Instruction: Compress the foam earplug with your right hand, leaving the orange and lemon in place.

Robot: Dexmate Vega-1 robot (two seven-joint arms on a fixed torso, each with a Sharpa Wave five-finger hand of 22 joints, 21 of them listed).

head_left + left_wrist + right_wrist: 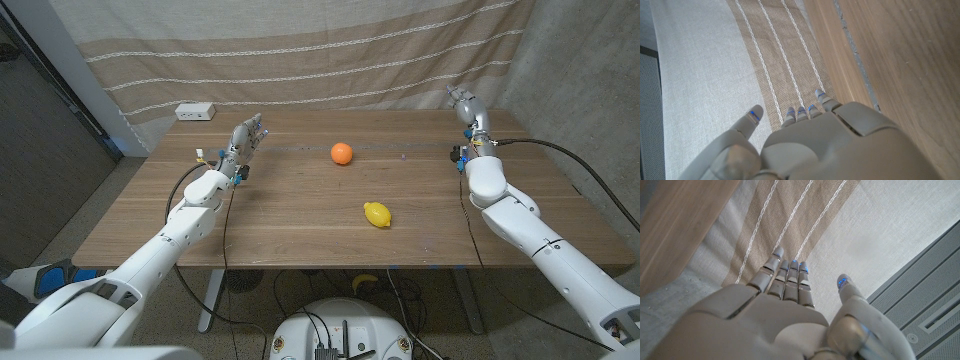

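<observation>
Both hands wait, holding nothing — left hand (246, 137) upper left, right hand (466, 106) upper right. Orange (341, 153) and lemon (377, 214) sit mid-surface — no earplug seen.

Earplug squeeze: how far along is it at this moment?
Nothing looks done yet. The right hand is raised at the table's far right with fingers partly bent and close together, holding nothing; the left hand is open. I cannot make out an earplug on the table. The orange and lemon sit untouched mid-table. Still left: finding the earplug, reaching it and squeezing it.
</observation>
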